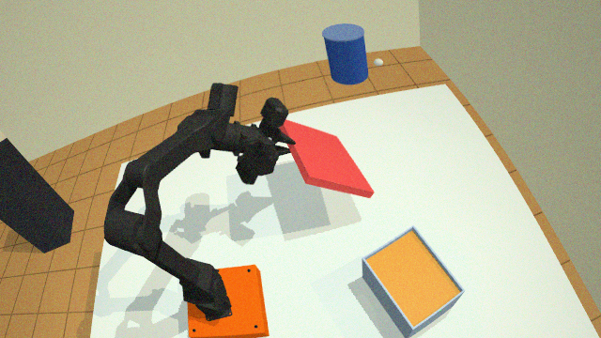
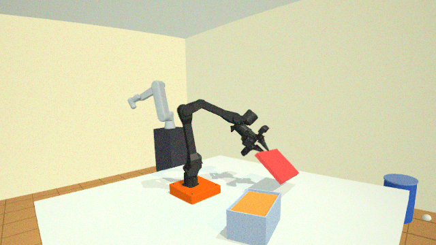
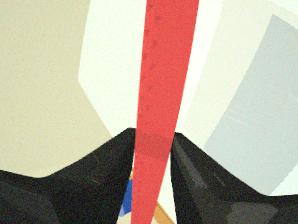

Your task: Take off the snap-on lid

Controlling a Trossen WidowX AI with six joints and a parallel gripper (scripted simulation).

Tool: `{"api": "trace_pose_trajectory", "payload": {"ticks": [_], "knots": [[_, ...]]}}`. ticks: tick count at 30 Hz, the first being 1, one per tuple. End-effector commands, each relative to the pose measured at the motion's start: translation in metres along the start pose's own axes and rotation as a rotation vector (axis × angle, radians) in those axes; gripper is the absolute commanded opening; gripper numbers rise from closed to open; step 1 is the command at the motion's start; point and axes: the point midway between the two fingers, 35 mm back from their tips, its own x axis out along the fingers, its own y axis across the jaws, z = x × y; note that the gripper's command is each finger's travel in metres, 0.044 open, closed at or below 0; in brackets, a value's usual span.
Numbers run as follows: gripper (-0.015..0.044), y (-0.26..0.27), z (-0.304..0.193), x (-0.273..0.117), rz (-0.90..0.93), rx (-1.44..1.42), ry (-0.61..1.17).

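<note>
The red lid [image 1: 329,157] [image 2: 277,165] [image 3: 162,65] is held above the table, tilted, its far edge lower than the edge at the fingers. My gripper [image 1: 292,146] [image 2: 266,151] [image 3: 153,137] is shut on one edge of the lid, a fingertip on each side in the wrist view. The lid's shadow falls on the white table [image 1: 470,188] [image 2: 119,218]. The open blue-grey storage box [image 1: 386,300] [image 2: 246,226] stands upright on the table, apart from the lid, with an orange surface showing inside its rim. The lid's underside is hidden in the top and exterior views.
The arm's orange base [image 1: 244,300] [image 2: 195,195] is on the table, left of the box. A blue cylinder [image 1: 348,58] [image 2: 410,201] and a small white ball [image 1: 378,62] [image 2: 426,217] are beyond the table edge. A grey arm [image 2: 159,100] on a dark pedestal [image 1: 33,207] [image 2: 167,148] stands behind.
</note>
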Motion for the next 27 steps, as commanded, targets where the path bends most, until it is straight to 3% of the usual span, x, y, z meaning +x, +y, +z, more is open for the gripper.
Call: {"api": "trace_pose_trajectory", "payload": {"ticks": [1,27], "knots": [[0.0,-0.001,0.0,0.002,0.005,-0.001,-0.001],[0.0,-0.017,0.0,0.016,0.006,-0.001,-0.001]]}}
